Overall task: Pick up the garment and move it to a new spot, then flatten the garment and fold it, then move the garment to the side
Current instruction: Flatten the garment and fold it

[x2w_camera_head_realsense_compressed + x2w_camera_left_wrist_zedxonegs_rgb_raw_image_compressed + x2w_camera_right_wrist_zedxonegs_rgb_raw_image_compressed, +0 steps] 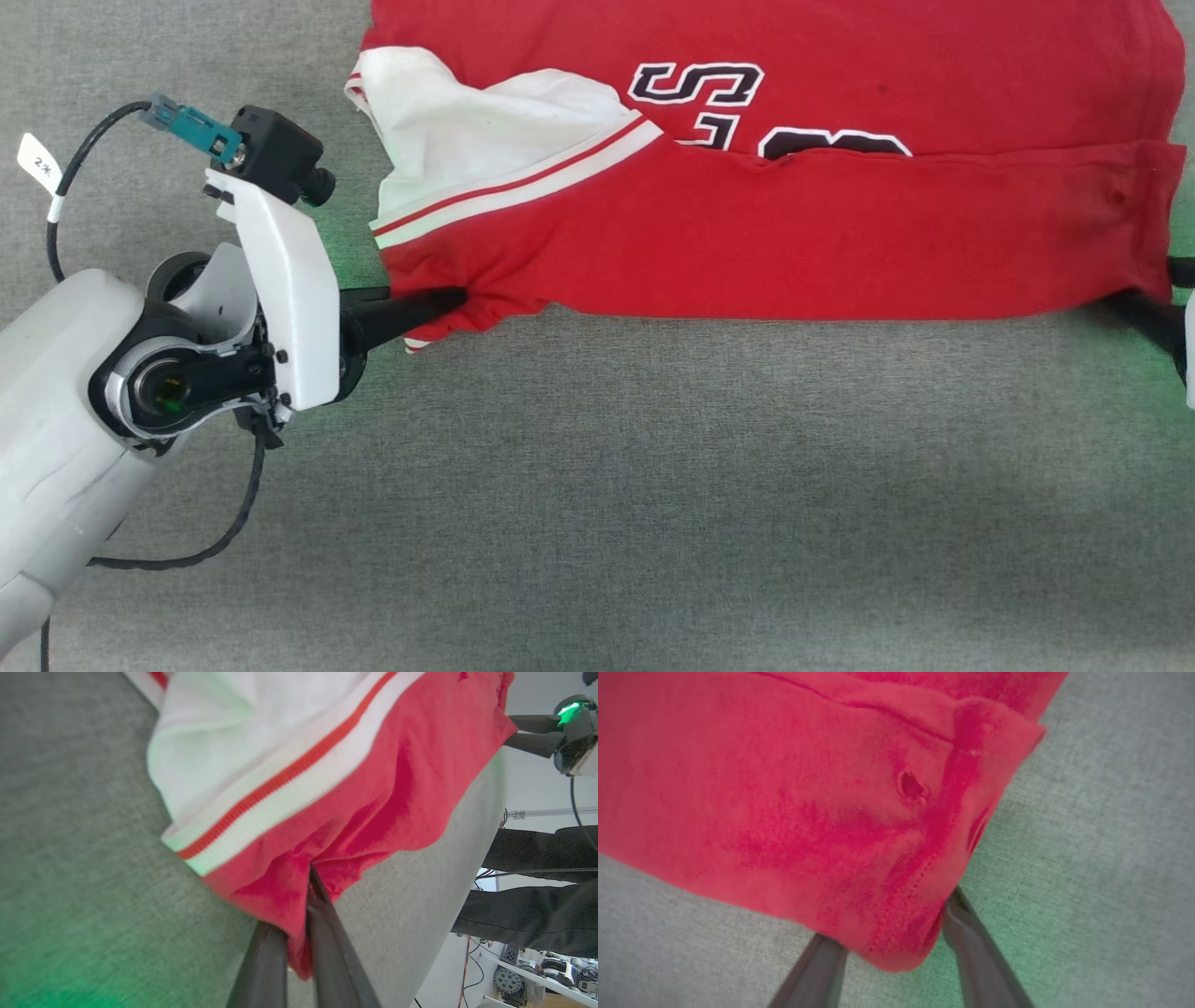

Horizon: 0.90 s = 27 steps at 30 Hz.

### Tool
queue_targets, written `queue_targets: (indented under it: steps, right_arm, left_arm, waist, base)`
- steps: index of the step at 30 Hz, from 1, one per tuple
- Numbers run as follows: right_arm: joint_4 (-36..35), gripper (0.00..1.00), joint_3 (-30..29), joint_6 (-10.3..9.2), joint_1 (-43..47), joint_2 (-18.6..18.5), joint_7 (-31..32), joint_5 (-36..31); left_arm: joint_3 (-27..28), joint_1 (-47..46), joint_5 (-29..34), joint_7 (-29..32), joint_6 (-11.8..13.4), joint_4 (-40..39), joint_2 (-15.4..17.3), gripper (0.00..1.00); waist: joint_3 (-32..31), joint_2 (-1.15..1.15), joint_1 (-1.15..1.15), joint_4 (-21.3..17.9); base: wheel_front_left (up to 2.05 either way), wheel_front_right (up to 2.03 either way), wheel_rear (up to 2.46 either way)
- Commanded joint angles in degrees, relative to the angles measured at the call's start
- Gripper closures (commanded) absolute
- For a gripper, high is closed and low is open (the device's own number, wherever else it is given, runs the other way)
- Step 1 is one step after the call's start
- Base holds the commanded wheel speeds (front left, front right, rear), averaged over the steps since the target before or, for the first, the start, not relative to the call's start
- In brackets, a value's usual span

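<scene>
The garment (766,224) is bright red with black-and-white lettering, folded lengthwise and lying flat on the grey table (597,485). A white panel with red-and-white stripe trim (504,187) is at its left end. My left gripper (453,303) is shut on the garment's bunched lower left corner. In the left wrist view, red cloth (373,788) is pinched between that gripper's (309,877) two fingers. My right gripper (1134,303) is at the lower right corner. In the right wrist view its fingers (971,938) stand apart with the red corner (896,933) between them.
Grey fabric covers the table in front of the garment. In the left wrist view, the table's edge (472,858) runs along the right. Past it stand a person's legs in dark trousers (537,905) and a shelf with equipment (537,975).
</scene>
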Motion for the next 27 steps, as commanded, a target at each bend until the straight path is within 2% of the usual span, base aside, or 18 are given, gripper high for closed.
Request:
queue_targets:
  steps: [1, 8, 17, 20, 24, 27]
  right_arm:
    - [2.0, 1.0, 2.5, -0.02, 1.0, 1.5, 1.2, 0.3]
    - [2.1, 1.0, 2.8, -0.02, 1.3, 0.1, 0.2, 1.3]
    - [1.3, 1.0, 2.4, -0.02, 3.4, -2.7, -2.1, 3.1]
    - [0.7, 1.0, 2.8, -0.02, 4.4, -3.8, -1.8, 3.4]
    - [-1.5, 1.0, 3.7, -0.02, 8.5, -7.3, -0.5, 6.2]
    - [-2.1, 1.0, 3.4, -0.02, 10.3, -8.3, -0.2, 7.2]
  left_arm:
    - [-1.6, 1.5, 0.8, -0.2, 0.4, 1.7, -1.4, 1.0]
    - [-1.1, 3.5, 0.1, -1.8, -0.7, 1.3, -1.1, 1.0]
    - [0.5, 10.9, -1.0, -8.2, -1.8, -7.4, 4.4, 1.0]
    - [0.6, 13.0, -1.3, -9.3, -1.5, -9.8, 5.9, 1.0]
    - [-0.4, 19.9, -1.4, -12.6, 0.6, -16.6, 10.1, 1.0]
    - [-0.8, 21.9, -1.5, -13.6, 1.1, -18.4, 11.1, 1.0]
  waist:
    - [0.1, -0.01, 0.0, 0.2]
    - [-1.1, -0.01, 0.0, 0.3]
    - [-5.2, -0.01, 0.0, 1.2]
    - [-6.2, -0.01, 0.0, 1.5]
    - [-8.4, -0.01, 0.0, 2.1]
    - [-8.8, -0.01, 0.0, 2.2]
  base:
    - [0.0, 0.0, 0.0]
    - [0.0, 0.0, 0.0]
    - [0.0, 0.0, 0.0]
    - [0.0, 0.0, 0.0]
    - [0.0, 0.0, 0.0]
    - [0.0, 0.0, 0.0]
